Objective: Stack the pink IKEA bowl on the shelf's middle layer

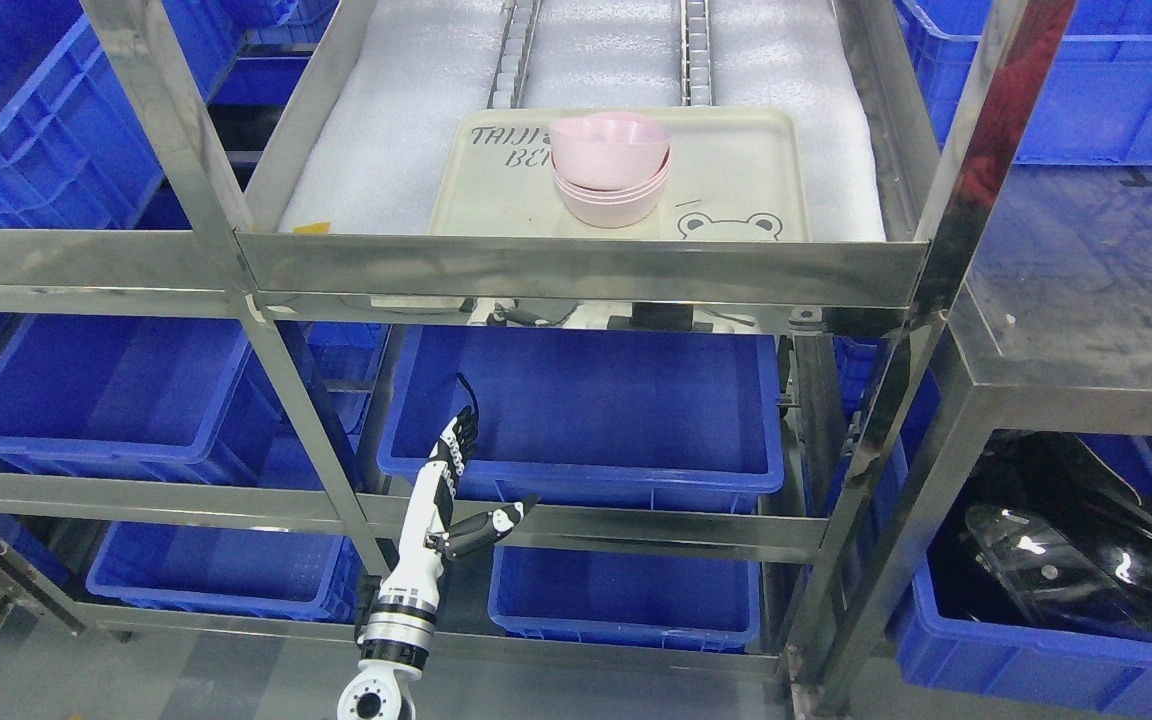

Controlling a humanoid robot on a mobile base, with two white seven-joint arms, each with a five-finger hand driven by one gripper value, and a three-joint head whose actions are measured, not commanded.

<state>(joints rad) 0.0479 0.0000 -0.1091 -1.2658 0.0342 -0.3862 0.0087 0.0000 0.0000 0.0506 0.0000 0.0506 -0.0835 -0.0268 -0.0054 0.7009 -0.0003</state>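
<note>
Bowls: pink bowls (pixel 611 168) sit nested in a stack on the cream tray (pixel 736 170), nr its middle, a bit twd the back-left. Top bowl sits slightly tilted, not fully seated, as far as I can tell.
Tray: on the white foam liner (pixel 386 130) of the steel shelf (pixel 576 268), up against the front lip, roughly centred.
Left hand: left hand (pixel 456 490) is low, in front of the blue bin (pixel 576 400) one level down, nr the bin's front-left corner. Fingers straight & pointing up, thumb stuck out sideways, holding nothing.
Right hand: not in my view.
Progress: I'd call the stacking done or v. close. Bowl is on the stack, hand is empty & well apart from it.
Left to do: maybe nudge the top bowl so it seats flat, if the tilt is real; otherwise just park the arm.
Risk: top bowl could slide off if the shelf gets bumped. I'd keep the arm clear of the front rail.
Unknown: exact bowl count; I see three rims at least, can't say more.
</note>
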